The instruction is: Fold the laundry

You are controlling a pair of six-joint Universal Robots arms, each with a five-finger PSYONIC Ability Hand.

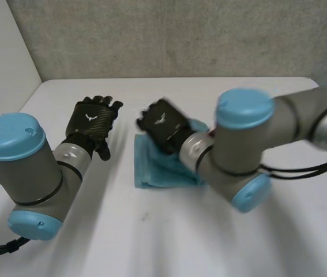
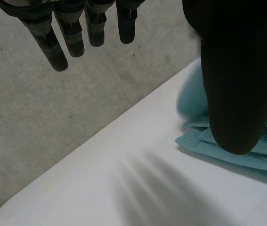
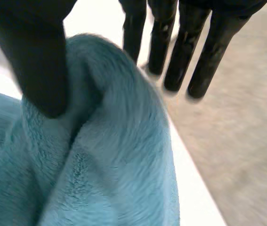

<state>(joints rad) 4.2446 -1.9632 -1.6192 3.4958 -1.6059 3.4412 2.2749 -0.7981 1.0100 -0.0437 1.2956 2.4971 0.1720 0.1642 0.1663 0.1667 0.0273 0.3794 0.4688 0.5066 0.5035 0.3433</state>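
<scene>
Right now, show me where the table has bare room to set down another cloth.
Free: the near table in front of the towel; also the far strip between the towel and the wall. Crowded: the middle, where the right hand is on the towel and the left hand hovers open beside it.

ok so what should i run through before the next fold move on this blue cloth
1. Left hand free: ok, fingers straight, holding nothing, over the table beside the cloth.
2. Right hand on the blue cloth: ok, its thumb presses into a raised fold.
3. Right hand closed on the fold: not ok, its fingers are straight and reach past it.
4. Cloth lying flat: not ok, it is bunched up at the right hand.
5. Cloth edge under the right arm: cannot tell, the arm covers it.
</scene>
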